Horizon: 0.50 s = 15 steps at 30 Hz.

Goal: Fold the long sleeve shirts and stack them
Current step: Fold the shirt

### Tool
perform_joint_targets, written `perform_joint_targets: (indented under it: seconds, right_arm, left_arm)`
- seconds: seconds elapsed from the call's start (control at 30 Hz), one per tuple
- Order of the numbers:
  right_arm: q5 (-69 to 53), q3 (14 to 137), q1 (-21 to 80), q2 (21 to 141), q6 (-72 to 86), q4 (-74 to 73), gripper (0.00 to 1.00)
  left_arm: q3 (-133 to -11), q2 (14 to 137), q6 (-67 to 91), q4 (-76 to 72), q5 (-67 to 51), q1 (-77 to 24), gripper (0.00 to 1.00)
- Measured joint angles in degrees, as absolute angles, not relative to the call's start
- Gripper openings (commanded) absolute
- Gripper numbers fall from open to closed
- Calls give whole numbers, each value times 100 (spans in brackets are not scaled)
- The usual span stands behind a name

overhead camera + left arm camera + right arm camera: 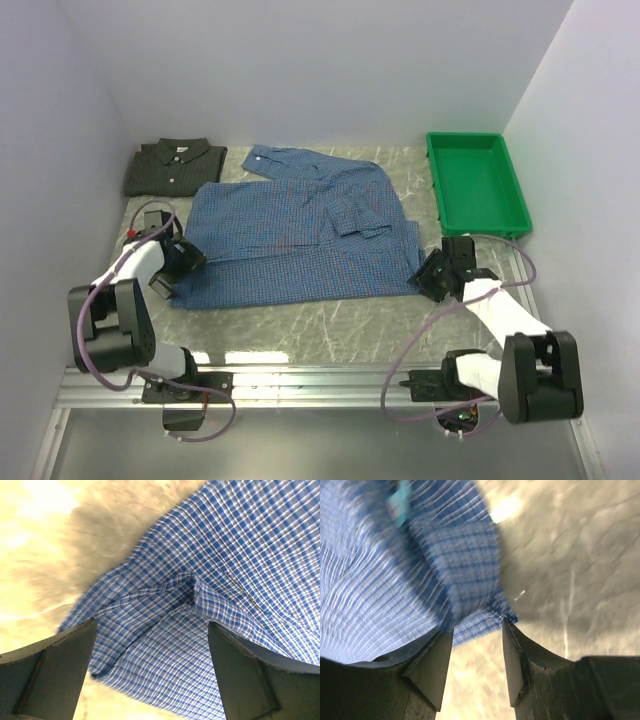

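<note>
The blue checked shirt (300,225) lies spread flat in the middle of the table, with one sleeve folded across its chest. The dark green-grey shirt (173,165) lies folded at the back left, collar and white buttons up. My left gripper (186,258) is at the blue shirt's near left corner. In the left wrist view it (152,650) is wide open with a wrinkled fold of blue cloth (190,595) between the fingers. My right gripper (430,272) is at the near right corner. In the right wrist view it (477,630) is open, and the shirt's corner (480,612) lies at its fingertips, not pinched.
A green plastic tray (478,185) stands at the back right, just beyond the right gripper. Bare marbled tabletop (320,325) runs between the shirt's near hem and the arm bases. White walls close in the table on the left, back and right.
</note>
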<state>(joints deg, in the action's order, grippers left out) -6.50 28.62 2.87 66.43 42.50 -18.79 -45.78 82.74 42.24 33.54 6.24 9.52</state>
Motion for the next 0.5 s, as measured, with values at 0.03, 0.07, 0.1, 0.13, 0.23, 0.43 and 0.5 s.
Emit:
perform_joint_targets:
  seconds: [0.03,0.07,0.1,0.13,0.23,0.43,0.5]
  right_arm:
    - [-639,2904,357,6506,4189,-1988,52]
    - [-613,2982,427,6383,4106,-2080,52]
    - [-554,3094,499,6307,4034,-2171,51]
    - [-471,3326,582,6267,3924,-2294,50]
    - [-445,3988,716,6355,3664,-2318,49]
    - [-810,4587,764,7037,3573,-1964,49]
    - [-869,4584,760,7402,3579,-1970,49]
  left_arm:
    - [-4587,8152,4226,3441,687,993,99]
    - [-4606,8058,4224,3496,707,993,99]
    - [-4650,7922,4224,3559,727,939,99]
    - [-4744,7797,4224,3667,777,827,99]
    - [-5070,7559,4237,3806,851,316,99]
    - [-5181,7306,4451,3592,703,-1024,99]
    - [-4971,7382,4519,3470,617,-1107,99]
